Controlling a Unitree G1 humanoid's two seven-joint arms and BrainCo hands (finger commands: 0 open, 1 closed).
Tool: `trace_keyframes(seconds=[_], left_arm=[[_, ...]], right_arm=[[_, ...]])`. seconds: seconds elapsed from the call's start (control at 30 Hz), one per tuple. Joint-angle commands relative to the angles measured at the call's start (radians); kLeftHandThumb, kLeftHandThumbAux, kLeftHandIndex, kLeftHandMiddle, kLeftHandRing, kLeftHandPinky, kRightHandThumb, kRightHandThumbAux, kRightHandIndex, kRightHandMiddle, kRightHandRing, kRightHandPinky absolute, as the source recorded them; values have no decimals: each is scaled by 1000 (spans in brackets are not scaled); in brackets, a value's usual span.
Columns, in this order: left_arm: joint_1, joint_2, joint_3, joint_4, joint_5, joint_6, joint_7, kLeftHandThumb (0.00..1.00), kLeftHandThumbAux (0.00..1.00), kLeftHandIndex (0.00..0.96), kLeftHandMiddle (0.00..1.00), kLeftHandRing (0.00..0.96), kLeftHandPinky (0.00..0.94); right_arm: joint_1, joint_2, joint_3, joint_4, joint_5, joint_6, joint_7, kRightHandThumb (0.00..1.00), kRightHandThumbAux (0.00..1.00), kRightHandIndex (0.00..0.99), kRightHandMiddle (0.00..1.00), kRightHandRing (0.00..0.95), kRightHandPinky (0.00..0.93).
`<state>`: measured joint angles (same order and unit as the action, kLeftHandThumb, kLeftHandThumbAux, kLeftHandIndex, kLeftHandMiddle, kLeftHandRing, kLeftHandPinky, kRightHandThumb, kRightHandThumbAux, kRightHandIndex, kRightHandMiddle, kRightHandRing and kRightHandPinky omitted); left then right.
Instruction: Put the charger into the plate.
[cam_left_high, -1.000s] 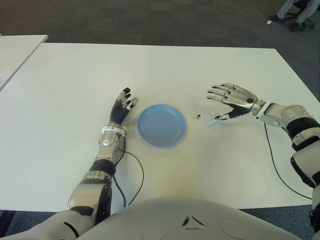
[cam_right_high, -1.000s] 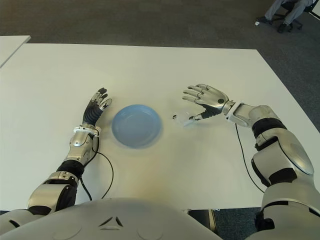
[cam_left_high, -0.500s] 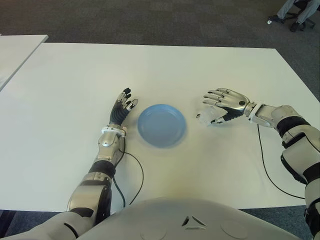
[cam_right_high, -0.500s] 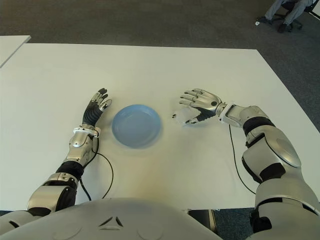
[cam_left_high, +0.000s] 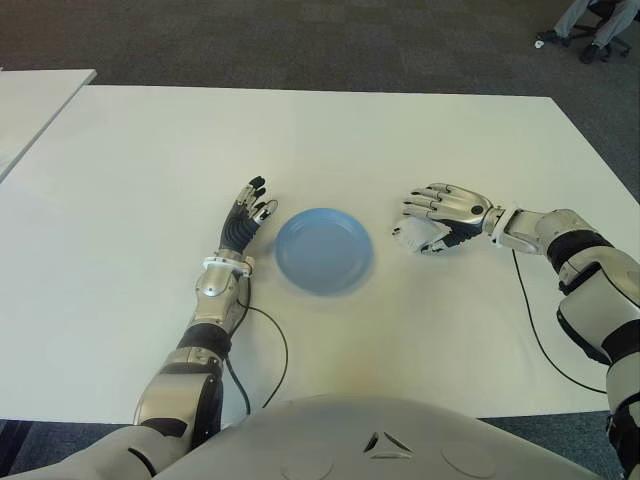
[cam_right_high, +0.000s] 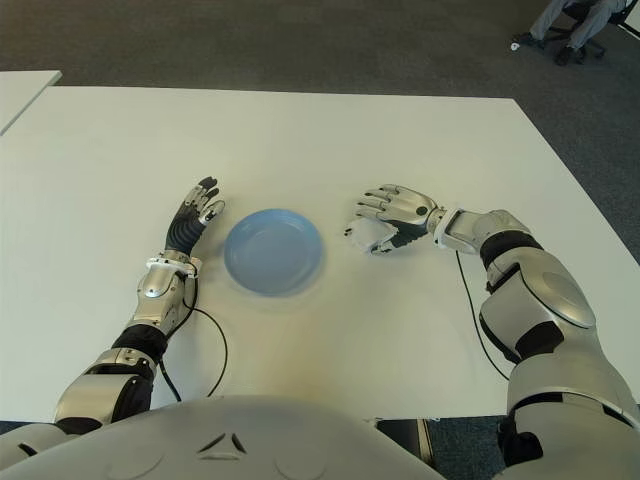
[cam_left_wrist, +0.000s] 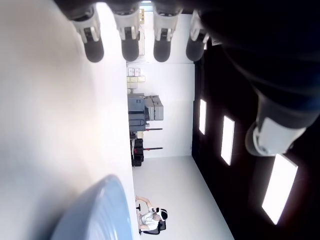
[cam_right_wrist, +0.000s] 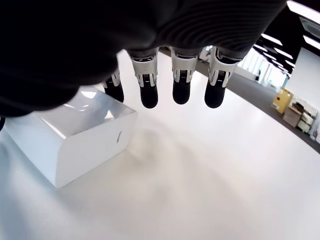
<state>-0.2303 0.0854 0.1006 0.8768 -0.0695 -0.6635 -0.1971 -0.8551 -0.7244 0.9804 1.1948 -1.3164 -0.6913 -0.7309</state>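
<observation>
The blue plate (cam_left_high: 323, 250) sits on a big white table (cam_left_high: 150, 160) over dark carpet (cam_left_high: 300, 40). The white charger (cam_left_high: 411, 236) lies on the table right of the plate (not in it). The right hand (cam_left_high: 440, 212) is open around the charger, fingers (cam_right_wrist: 149, 87) not closed on it. The left hand (cam_left_high: 243, 220) shows left of the plate, fingers straight, holding nothing.

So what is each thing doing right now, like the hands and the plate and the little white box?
charger: lying on the table, not lifted, between the right thumb and fingers.
right hand: around the charger, fingers straight, not closed on it yet.
plate: on the table, nothing in it.
left hand: open, fingers straight, holding nothing, left of the plate.
table: white, bearing the plate and charger.
</observation>
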Motion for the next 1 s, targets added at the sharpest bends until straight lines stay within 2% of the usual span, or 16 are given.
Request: trace_keyframes(seconds=[0.03, 0.5, 1.0], left_arm=[[29, -7, -6, 17, -8, 15, -31, 0, 502, 0, 45, 40, 23], [39, -6, -10, -8, -18, 32, -67, 0, 495, 0, 39, 38, 13], [50, -4, -12, -37, -19, 67, -82, 0, 499, 0, 52, 56, 47]], right_arm=[[-21, 11, 31, -1, -17, -6, 20, 329, 126, 0, 0, 0, 0], [-23, 17, 70, -2, -10, -25, 62, 310, 134, 0, 0, 0, 0], [-6, 23, 109, 3, -32, 20, -9, 278, 156, 0, 0, 0, 0]])
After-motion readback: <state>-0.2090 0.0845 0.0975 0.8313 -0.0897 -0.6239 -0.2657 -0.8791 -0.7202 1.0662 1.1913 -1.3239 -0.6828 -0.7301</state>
